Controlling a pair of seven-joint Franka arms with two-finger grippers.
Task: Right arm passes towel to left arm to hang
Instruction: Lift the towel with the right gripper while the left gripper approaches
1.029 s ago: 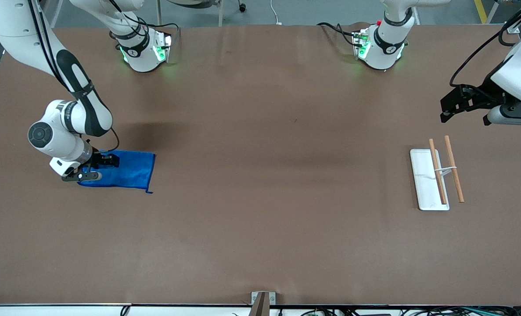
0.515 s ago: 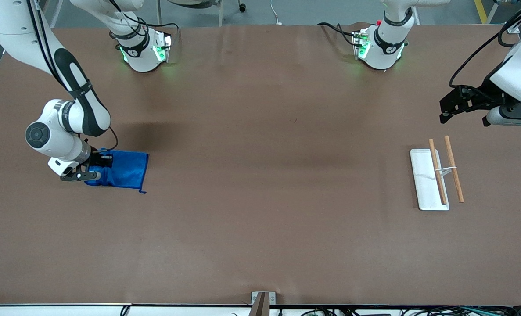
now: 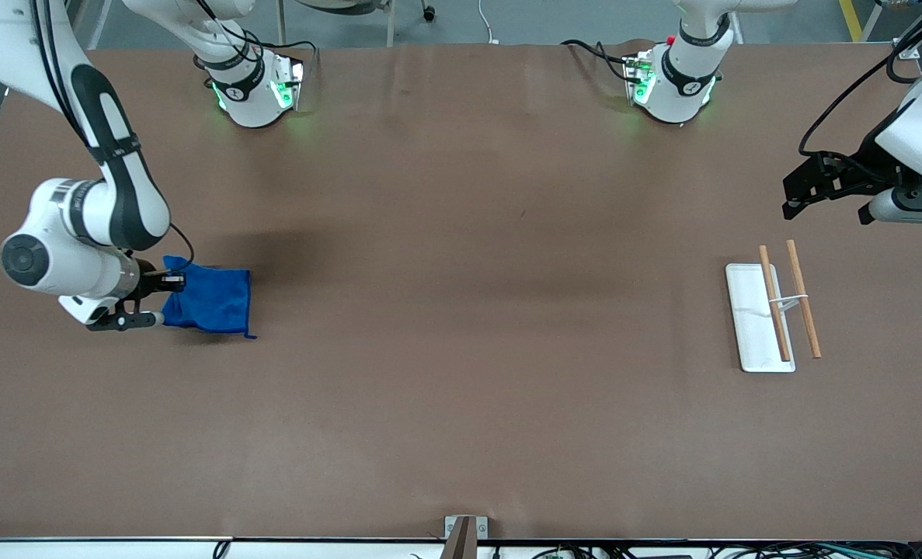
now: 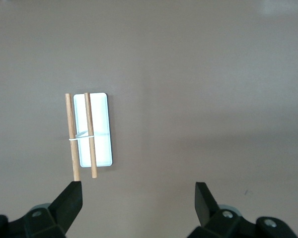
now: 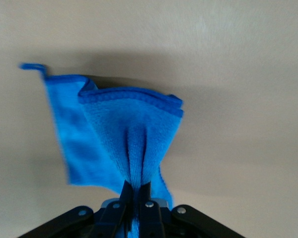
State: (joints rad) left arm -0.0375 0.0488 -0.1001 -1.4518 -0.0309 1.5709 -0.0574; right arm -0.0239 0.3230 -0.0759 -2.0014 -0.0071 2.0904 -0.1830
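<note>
The blue towel (image 3: 212, 299) hangs bunched from my right gripper (image 3: 170, 282), which is shut on a pinched fold of it over the right arm's end of the table. In the right wrist view the towel (image 5: 121, 131) fans out from the shut gripper (image 5: 137, 191), its corner loop (image 5: 32, 66) sticking out. The table's shadow lies close under the cloth. My left gripper (image 3: 793, 198) waits open and empty in the air above the left arm's end of the table. The left wrist view shows that gripper (image 4: 139, 191) with wide-apart jaws and only bare table between them.
A white flat base (image 3: 749, 318) carrying two wooden rods (image 3: 802, 299) lies on the table under the left gripper, seen too as base (image 4: 102, 129) and rods (image 4: 71, 136). The two arm bases (image 3: 255, 89) (image 3: 674, 85) stand along the table edge farthest from the front camera.
The right gripper has shut on the towel and drawn it up and toward the right arm's end of the table, bunching the cloth. The left arm has barely shifted.
</note>
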